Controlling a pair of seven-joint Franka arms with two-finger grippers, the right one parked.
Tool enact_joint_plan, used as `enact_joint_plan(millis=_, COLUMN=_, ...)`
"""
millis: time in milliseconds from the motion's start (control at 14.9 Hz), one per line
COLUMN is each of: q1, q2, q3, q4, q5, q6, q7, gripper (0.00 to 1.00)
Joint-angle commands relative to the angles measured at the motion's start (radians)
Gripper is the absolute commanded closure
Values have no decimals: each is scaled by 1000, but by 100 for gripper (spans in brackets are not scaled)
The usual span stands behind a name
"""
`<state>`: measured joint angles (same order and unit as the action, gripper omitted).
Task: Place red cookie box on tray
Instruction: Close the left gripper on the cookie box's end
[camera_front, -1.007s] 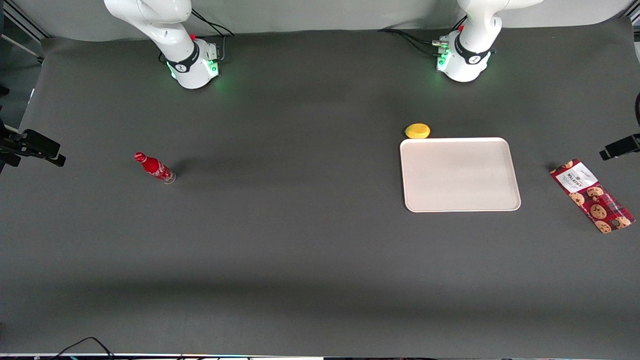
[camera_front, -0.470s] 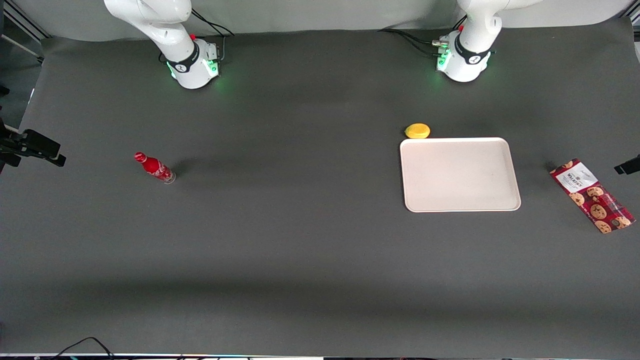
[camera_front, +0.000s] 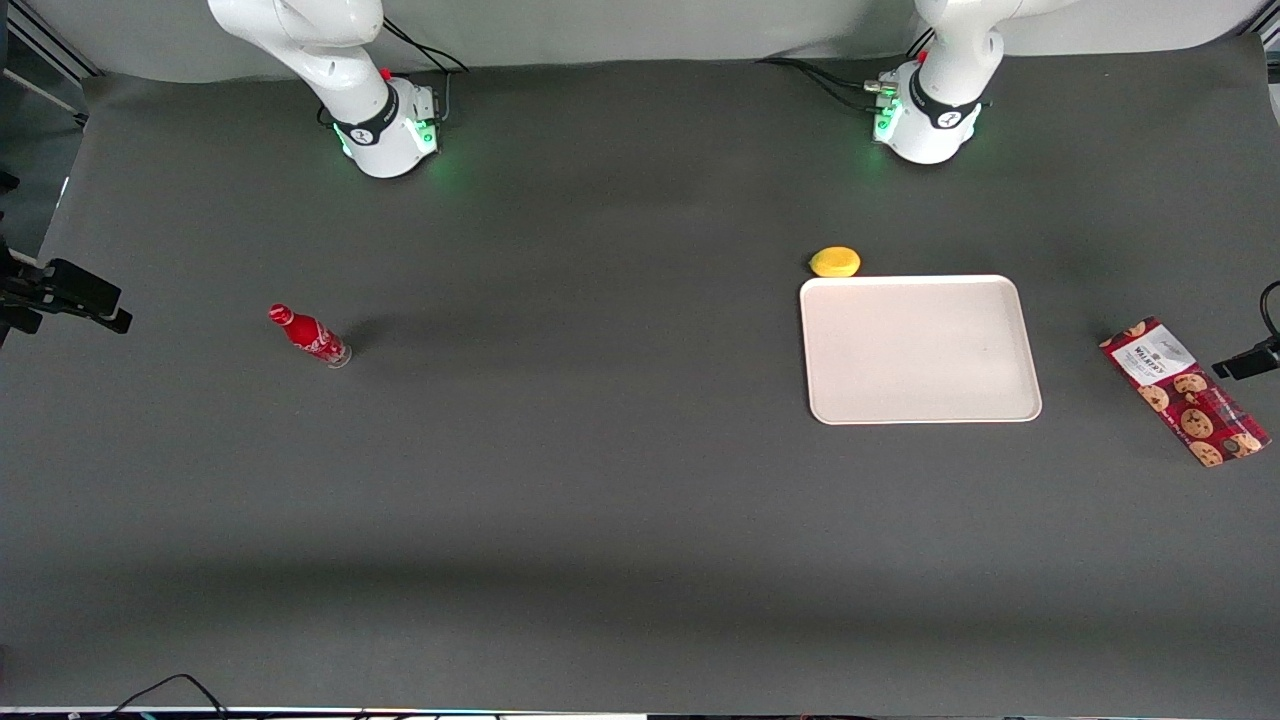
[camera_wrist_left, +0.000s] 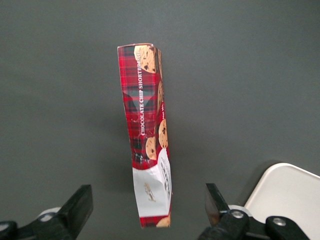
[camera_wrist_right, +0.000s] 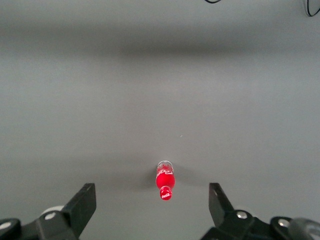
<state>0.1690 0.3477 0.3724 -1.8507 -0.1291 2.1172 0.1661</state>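
The red cookie box (camera_front: 1185, 392) lies flat on the dark mat at the working arm's end of the table, its white-label end pointing away from the front camera. The cream tray (camera_front: 920, 350) rests beside it with nothing on it, a gap of bare mat between them. In the left wrist view the box (camera_wrist_left: 147, 130) stretches away lengthwise, and my gripper (camera_wrist_left: 148, 192) hovers open above it with the white-label end between the spread fingers (camera_wrist_left: 80, 207). A corner of the tray (camera_wrist_left: 285, 195) shows there too. In the front view only a black part of the gripper (camera_front: 1245, 360) shows, just over the box.
A yellow rounded item (camera_front: 835, 262) sits against the tray's rim, farther from the front camera. A small red bottle (camera_front: 308, 335) lies toward the parked arm's end of the table. The box is close to the table's end.
The black gripper part at the edge of the front view has moved nearer to the front camera, arriving over the box. Box, tray and bottle have not moved.
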Motion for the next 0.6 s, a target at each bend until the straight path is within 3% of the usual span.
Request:
enact_joint_plan(millis=0, q1=7, q2=83, q3=14, q4=10, q5=-66, q6=70, q7=72, gripper=0)
enact_joint_plan(millis=269, q1=7, q2=154, q3=14, q4=10, q5=-81, q6=133, q7=75, gripper=0)
enact_joint_plan(millis=537, q1=-2, q2=214, q3=14, q4=10, q5=-161, q6=182, q7=110, gripper=0)
